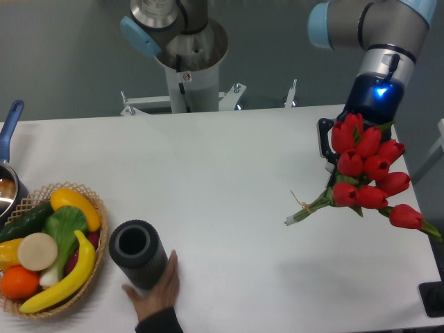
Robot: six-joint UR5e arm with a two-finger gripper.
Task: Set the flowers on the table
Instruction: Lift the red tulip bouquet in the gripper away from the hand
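Gripper (331, 156), hidden behind the blooms, apparently grips flowers (368, 173); stems slant down-left, cut ends nearest table (222, 180).

Bright, even overhead light; soft shadows; mildly soft focus throughout.

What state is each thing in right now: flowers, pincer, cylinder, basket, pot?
flowers: held up at the right, stem ends well above the table
pincer: mostly hidden behind the blooms, apparently holding the flowers
black cylinder: upright, open top, a person's hand against it
wicker basket: full of fruit and vegetables
pot: at left edge, partly cut off
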